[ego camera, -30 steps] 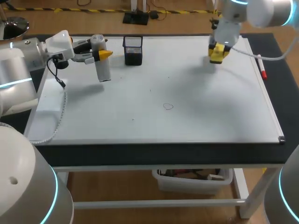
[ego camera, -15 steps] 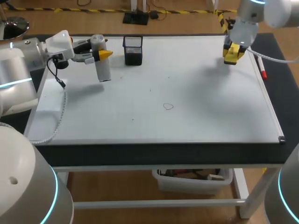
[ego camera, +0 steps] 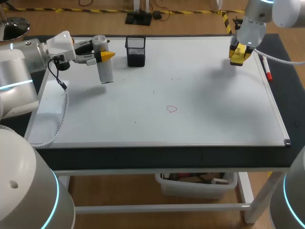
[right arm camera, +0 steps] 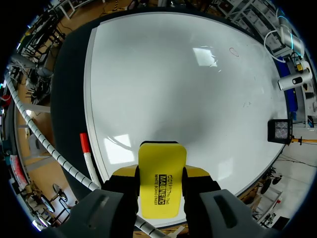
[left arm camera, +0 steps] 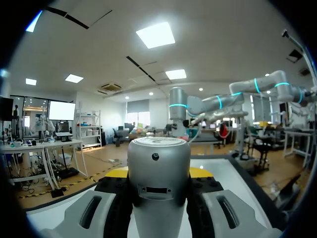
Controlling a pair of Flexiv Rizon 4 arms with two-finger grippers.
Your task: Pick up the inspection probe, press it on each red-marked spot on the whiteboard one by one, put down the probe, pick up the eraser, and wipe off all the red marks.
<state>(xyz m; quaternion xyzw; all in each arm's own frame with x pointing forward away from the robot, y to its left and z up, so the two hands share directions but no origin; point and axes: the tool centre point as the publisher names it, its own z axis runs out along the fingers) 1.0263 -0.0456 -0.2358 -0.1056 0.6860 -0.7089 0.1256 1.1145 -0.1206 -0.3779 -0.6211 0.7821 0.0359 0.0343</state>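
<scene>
Eraser [right arm camera: 161, 173] one, probe [ego camera: 104, 67] one, red mark [ego camera: 171, 109] one.

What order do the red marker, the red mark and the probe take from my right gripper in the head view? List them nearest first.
1. red marker, close beside the right gripper, toward the table's right edge.
2. red mark, mid-board.
3. probe, far left, held in the left gripper.

The right arm [ego camera: 253, 23] carried the eraser [ego camera: 238, 55] farther right.
</scene>
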